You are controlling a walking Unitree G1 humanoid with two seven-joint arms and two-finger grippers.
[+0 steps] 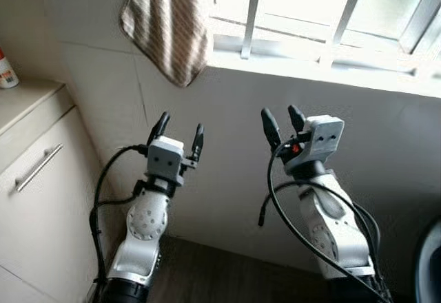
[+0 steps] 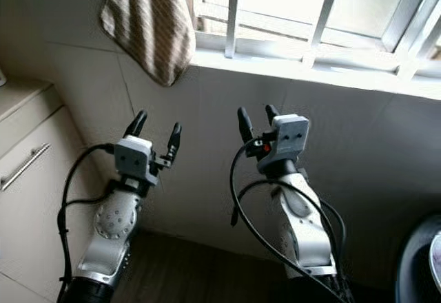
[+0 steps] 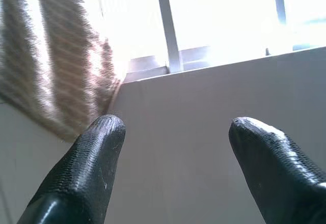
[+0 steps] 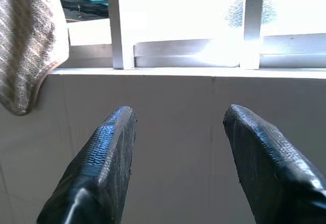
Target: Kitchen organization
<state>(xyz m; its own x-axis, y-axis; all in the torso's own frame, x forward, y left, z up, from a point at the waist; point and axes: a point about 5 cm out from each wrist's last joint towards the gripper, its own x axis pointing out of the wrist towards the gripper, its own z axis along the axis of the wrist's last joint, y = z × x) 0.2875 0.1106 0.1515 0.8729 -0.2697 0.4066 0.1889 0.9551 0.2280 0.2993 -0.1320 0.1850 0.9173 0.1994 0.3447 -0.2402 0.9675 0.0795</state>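
A striped brown-and-cream towel (image 1: 167,24) hangs from the window bars over the white tiled wall, up and to the left of both arms. My left gripper (image 1: 179,129) is raised before the wall just below the towel's lower corner, open and empty. My right gripper (image 1: 282,121) is held up at about the same height below the window sill (image 1: 324,69), open too, with nothing between its fingers. The left wrist view has the towel (image 3: 56,66) beyond one fingertip (image 3: 97,147). In the right wrist view the towel (image 4: 28,40) hangs at the edge beside the sill.
A cream cabinet with a metal bar handle (image 1: 34,169) stands at the left, a red-and-white container (image 1: 7,69) on its top. The barred window (image 1: 331,7) runs across the top. Dark floor (image 1: 227,272) lies below the wall. A dark round object (image 1: 428,262) edges in at the lower right.
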